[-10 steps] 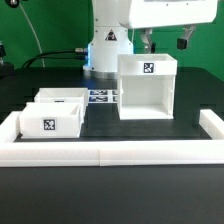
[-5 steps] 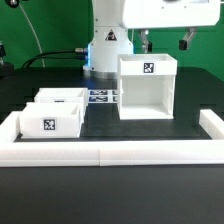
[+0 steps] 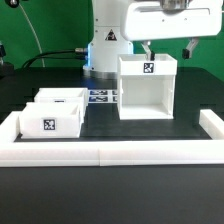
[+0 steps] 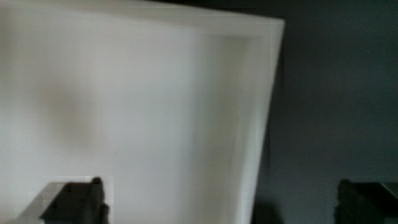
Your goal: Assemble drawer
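Black tabletop holds box casing below spread fingers.

The white arm stands as an upright column at the upper middle of the exterior view (its higher links run out of the frame). Its broad white wrist block sits in the upper right corner of that frame. The gripper hangs from the block and points straight down. Its two dark fingers are spread wide, level with each other. In the wrist view the same fingers show as dark, blurred tips, well apart.
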Tool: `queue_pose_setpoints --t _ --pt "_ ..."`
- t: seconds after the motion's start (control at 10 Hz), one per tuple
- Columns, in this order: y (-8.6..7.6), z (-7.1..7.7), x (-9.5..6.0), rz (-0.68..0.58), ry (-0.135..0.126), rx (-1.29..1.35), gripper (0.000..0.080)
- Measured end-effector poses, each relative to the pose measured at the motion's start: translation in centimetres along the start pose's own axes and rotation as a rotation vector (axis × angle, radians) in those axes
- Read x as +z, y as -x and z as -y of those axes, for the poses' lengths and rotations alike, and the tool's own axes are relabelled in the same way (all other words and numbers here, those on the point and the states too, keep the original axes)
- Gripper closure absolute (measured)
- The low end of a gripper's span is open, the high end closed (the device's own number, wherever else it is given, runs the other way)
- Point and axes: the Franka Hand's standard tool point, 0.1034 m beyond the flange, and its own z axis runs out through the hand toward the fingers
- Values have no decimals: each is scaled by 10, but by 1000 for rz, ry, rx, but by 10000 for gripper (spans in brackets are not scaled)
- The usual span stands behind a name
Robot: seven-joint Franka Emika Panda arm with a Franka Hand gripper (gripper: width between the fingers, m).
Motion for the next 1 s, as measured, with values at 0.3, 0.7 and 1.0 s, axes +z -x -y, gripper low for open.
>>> queue_pose_setpoints --t 0.3,0.7,1.0 --pt "3 3 13 14 -1 6 150" --pt "1 1 12 12 -3 12 454" --pt "1 1 12 12 -3 12 758"
